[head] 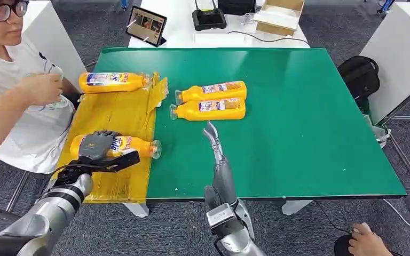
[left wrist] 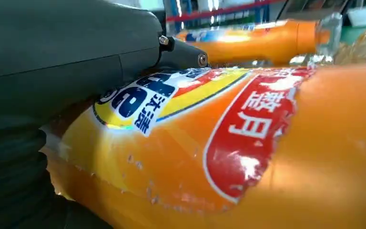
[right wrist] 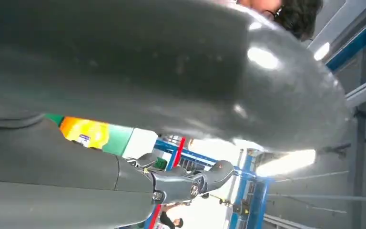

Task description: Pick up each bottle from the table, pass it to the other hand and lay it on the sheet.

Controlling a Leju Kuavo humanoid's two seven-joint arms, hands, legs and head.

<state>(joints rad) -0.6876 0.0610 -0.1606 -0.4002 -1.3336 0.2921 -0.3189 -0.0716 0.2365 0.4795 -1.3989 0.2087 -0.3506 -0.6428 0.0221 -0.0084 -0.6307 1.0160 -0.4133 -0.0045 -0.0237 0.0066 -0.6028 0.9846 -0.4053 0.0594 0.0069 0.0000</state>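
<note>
We've got our left hand over an orange bottle, fingers resting loosely on its body; it lies on the yellow sheet at the near end, cap pointing toward the green table. Left wrist cam: label right up close, wrinkled and glossy. Looks like smooth, stiff plastic, liquid inside prob. gives it some weight, and that film could be slick, so we'd grip mid-body, not the narrow neck.

Our right hand hovers over the table w/ fingers stretched out straight, holding nothing. Just beyond it lie two more bottles: near bottle and far bottle, side by side, touching or nearly so, caps toward the sheet. That tight pairing may crowd fingers going for one.

A fourth bottle lies at the sheet's far end. A person sits just beside the sheet, fist raised near that bottle; mind the reach. Tablet and box sit on the white table beyond, well apart.
</note>
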